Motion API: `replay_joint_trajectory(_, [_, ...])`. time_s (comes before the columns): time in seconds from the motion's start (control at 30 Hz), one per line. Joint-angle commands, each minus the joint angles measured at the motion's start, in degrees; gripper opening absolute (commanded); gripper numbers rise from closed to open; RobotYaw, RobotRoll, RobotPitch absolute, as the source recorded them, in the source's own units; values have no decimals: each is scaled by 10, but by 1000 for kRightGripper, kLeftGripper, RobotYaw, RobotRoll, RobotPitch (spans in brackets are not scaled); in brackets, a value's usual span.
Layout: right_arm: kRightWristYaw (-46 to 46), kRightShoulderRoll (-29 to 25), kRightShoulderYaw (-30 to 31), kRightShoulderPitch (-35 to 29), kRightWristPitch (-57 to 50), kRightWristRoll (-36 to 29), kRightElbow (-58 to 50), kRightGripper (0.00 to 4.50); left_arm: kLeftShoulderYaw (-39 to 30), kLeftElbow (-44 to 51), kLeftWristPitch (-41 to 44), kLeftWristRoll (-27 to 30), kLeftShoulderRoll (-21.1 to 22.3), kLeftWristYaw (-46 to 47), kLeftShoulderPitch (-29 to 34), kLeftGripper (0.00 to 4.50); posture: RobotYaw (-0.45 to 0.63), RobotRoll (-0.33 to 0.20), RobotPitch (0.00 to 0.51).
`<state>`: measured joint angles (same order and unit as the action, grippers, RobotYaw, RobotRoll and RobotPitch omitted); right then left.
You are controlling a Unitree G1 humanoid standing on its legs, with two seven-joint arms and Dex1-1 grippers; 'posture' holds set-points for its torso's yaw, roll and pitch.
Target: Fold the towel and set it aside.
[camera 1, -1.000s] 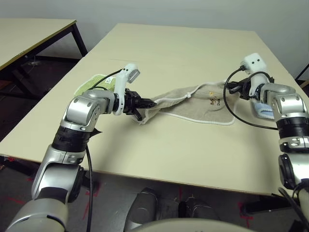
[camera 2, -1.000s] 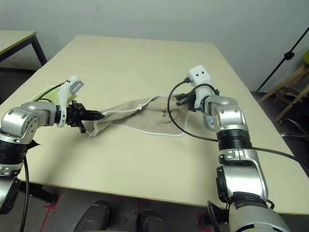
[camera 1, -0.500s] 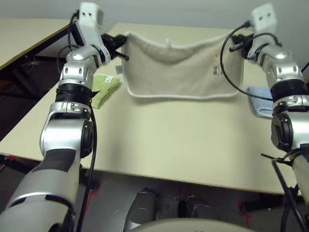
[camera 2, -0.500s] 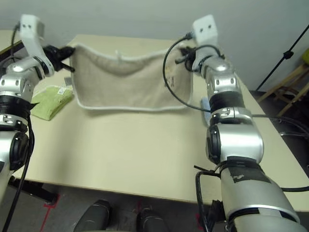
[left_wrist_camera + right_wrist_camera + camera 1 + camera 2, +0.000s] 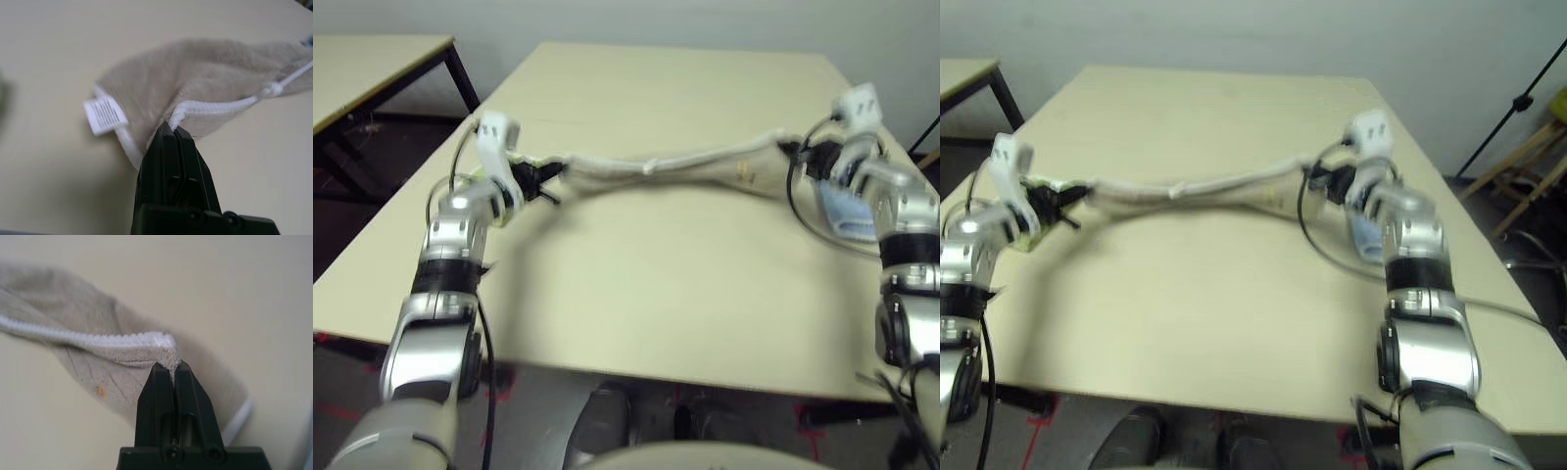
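Observation:
The beige-tan towel (image 5: 675,168) with white edging hangs as a long, narrow band just above the table, pulled between my two grippers. On the left, my left gripper (image 5: 551,176) is shut on one end of it; the left wrist view shows the closed fingertips (image 5: 171,132) pinching the white hem, with the white tag (image 5: 103,115) beside them. My right gripper (image 5: 796,154) is shut on the other end, its fingertips (image 5: 168,369) clamped on a folded corner of the towel (image 5: 98,357). The small orange embroidery (image 5: 100,390) lies near that end.
A light blue folded towel (image 5: 847,208) lies on the table by my right forearm. A sliver of lime-green cloth (image 5: 529,164) shows behind my left gripper. A second table (image 5: 372,69) stands off to the left, and wooden furniture (image 5: 1528,162) to the right.
Both arms have come down from a raised hold. The towel, which hung spread like a curtain half a second ago, now stretches low as a narrow band. The camera has shifted too.

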<state>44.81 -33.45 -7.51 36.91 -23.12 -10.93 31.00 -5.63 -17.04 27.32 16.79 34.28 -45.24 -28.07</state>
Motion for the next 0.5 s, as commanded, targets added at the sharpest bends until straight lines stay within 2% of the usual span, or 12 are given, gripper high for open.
replay_joint_trajectory(0.03, [8, -19, 2, -20, -32, -7, -50, 0, -4, 57, 54, 22, 25, -22, 24, 15, 175, 0, 35])
replay_joint_trajectory(0.5, [85, -84, 34, -90, -73, -7, -110, 0, 14, 108, 156, 58, 120, -115, 84, 15, 176, 0, 40])
